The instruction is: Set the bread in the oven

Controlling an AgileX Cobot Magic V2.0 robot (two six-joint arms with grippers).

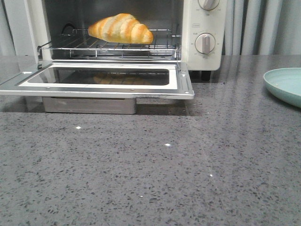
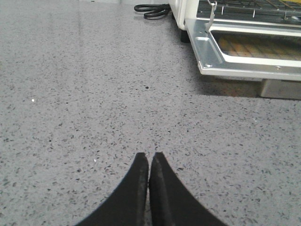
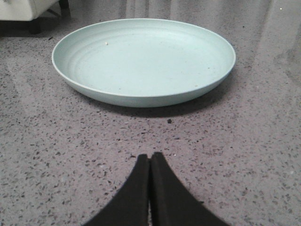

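So the bread (image 1: 121,28) is sitting on the wire rack (image 1: 108,46) inside the oven (image 1: 200,33), long axis running left to right across the rack, fatter end left and the tapered tip pointing right. Oven door (image 1: 101,87) is flopped open flat over the grey surface (image 1: 150,174). Left claw (image 2: 149,162) is clenched on nothing, just above the surface. Right claw (image 3: 150,162) is the same, pinched closed and holding nothing, facing the green plate (image 3: 141,96).

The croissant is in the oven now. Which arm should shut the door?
Probably the left. The left gripper faces the open oven door, with the bread on the rack. The right gripper faces the plate, off to the oven's right.
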